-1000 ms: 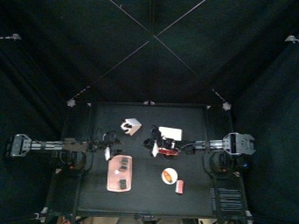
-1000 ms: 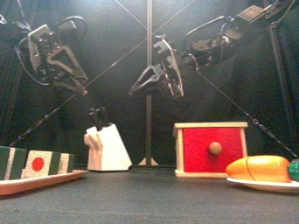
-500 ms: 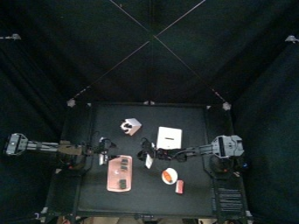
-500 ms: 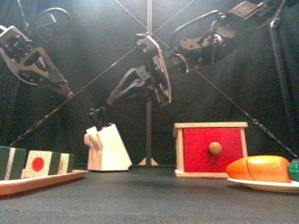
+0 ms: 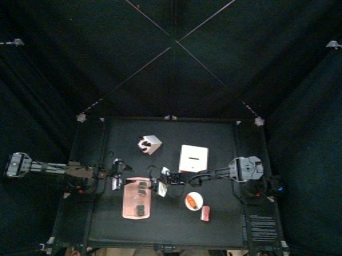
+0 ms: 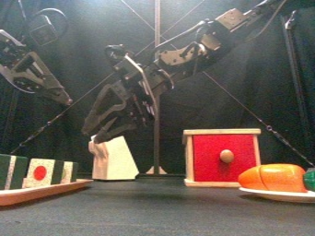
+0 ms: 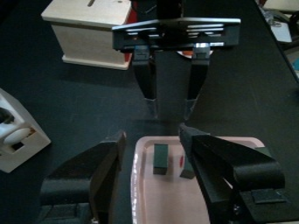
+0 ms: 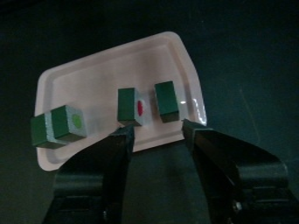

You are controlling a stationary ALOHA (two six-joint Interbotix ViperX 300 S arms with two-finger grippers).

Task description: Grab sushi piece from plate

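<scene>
The long pale-pink plate (image 5: 135, 198) lies at the table's front left and holds four green-sided sushi pieces (image 8: 132, 107). In the right wrist view the plate (image 8: 93, 74) fills the middle, with a piece (image 8: 167, 99) nearest one end. My right gripper (image 8: 163, 144) is open and hangs above that end, clear of the pieces. It reaches across the middle in the top view (image 5: 163, 187). My left gripper (image 7: 163, 166) is open near the same end of the plate, at its left, and faces the right gripper (image 7: 170, 79). In the front view the pieces (image 6: 40, 171) stand at the lower left.
A small round plate (image 5: 197, 203) with an orange food item (image 6: 271, 175) sits right of the long plate. A red-fronted white box (image 6: 223, 157) and a white knife block (image 6: 113, 157) stand behind. Black curtains close in the table.
My right gripper has swung left across the table and come down over the plate. My left arm has drawn back to the left and lowered a little.
</scene>
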